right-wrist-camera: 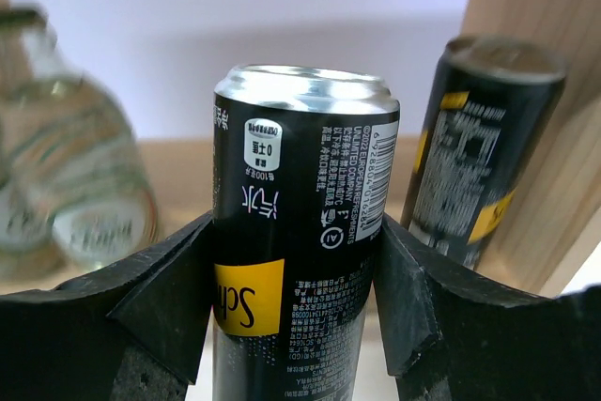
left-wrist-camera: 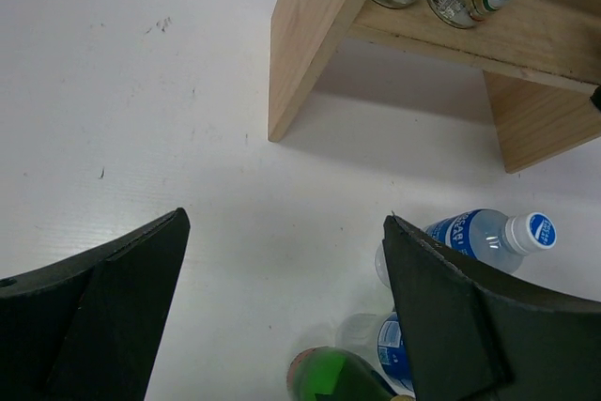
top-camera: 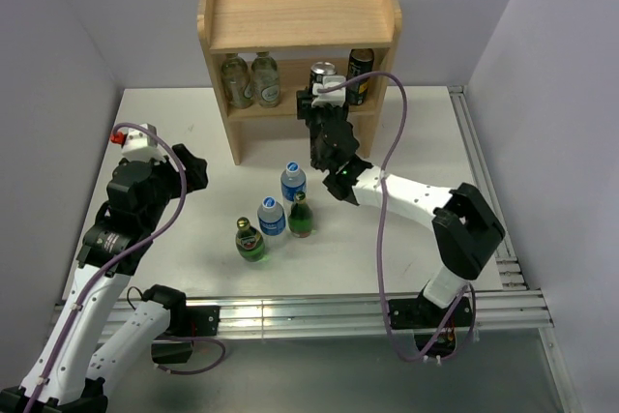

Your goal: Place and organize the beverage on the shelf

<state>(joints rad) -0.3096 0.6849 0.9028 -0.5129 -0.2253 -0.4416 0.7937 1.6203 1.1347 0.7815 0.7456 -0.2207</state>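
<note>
The wooden shelf (top-camera: 300, 16) stands at the back of the table. My right gripper (top-camera: 320, 96) reaches into its lower tier, shut on an upright black can with a yellow label (right-wrist-camera: 300, 185); both pads press the can's sides (right-wrist-camera: 293, 224). Whether the can rests on the board is hidden. A second black can (right-wrist-camera: 484, 157) stands just right of it (top-camera: 360, 74). Two clear glass bottles (top-camera: 249, 79) fill the tier's left side. My left gripper (left-wrist-camera: 286, 218) hovers open over bare table, left of the bottle group, holding nothing (top-camera: 191, 167).
On the table in front of the shelf stand two blue-labelled water bottles (top-camera: 293, 181) (top-camera: 272, 217) and two green bottles (top-camera: 301, 215) (top-camera: 250, 239). The shelf's left side panel (left-wrist-camera: 310, 35) rises ahead of my left gripper. A metal rail (top-camera: 484, 191) edges the table's right side.
</note>
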